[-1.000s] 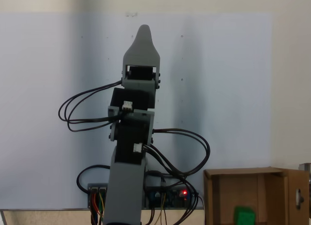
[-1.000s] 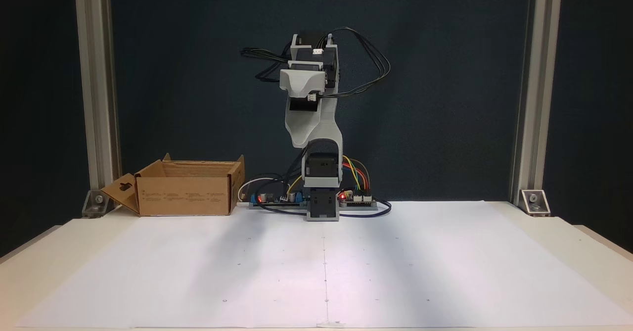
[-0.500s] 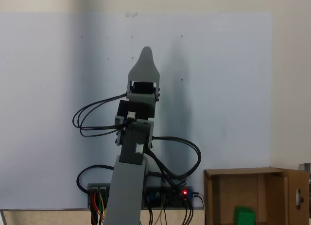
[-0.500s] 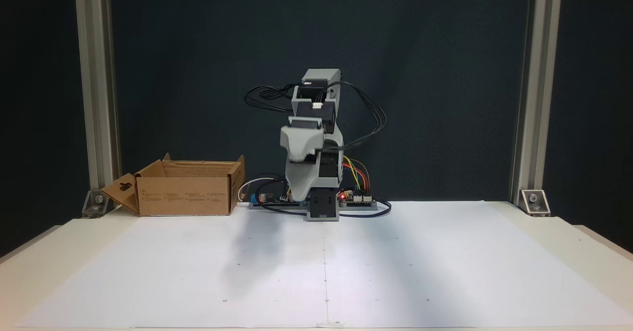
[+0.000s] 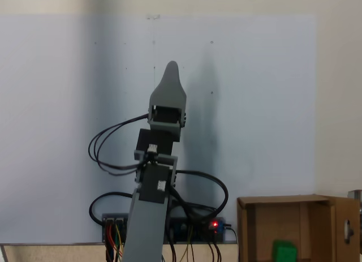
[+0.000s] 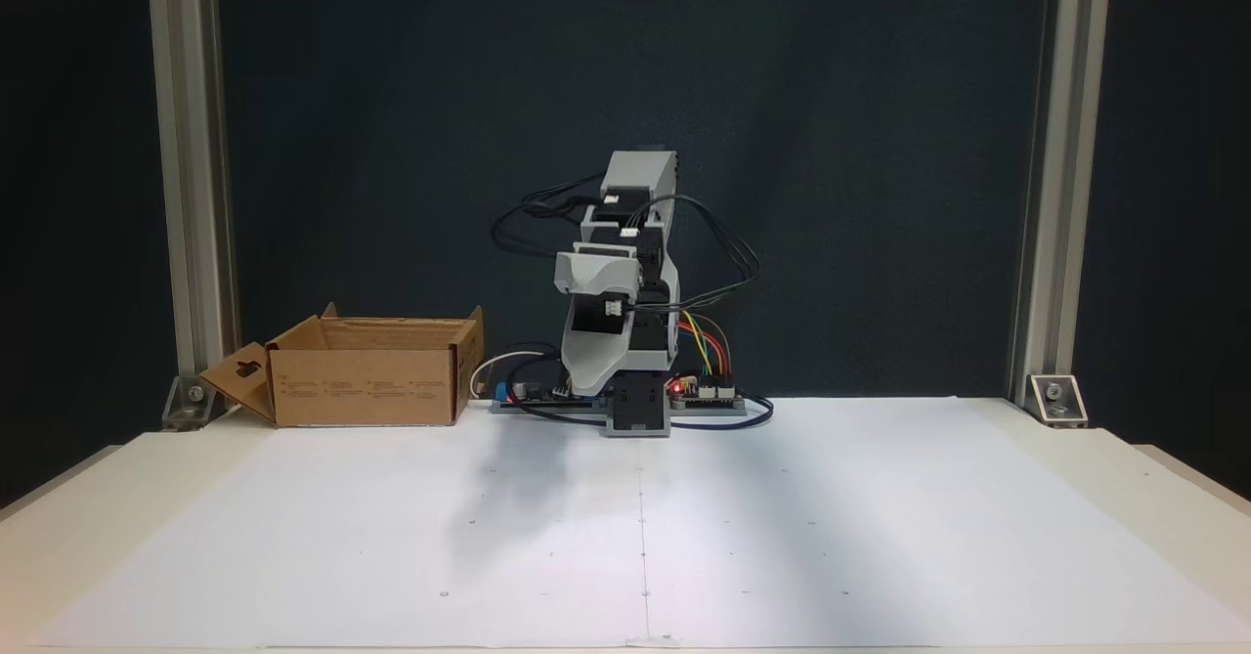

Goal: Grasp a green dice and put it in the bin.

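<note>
Fingers (image 5: 171, 69) folded lower toward base, nothing visibly held, opening not discernible. Green dice (image 5: 284, 252) well below-right of fingertip, inside bin (image 5: 255, 228): task looks complete.

We see a bright green dice (image 5: 284, 251) inside a plain brown cardboard bin (image 5: 255, 225), a grey arm (image 6: 618, 283) with black cables, and a white tabletop (image 6: 831, 537).

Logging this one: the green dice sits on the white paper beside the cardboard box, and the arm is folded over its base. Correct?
One thing is wrong: the green dice is inside the cardboard box, not on the white paper. The fixed view looking down into the box shows it. The arm is folded over its base, as you say.
</note>
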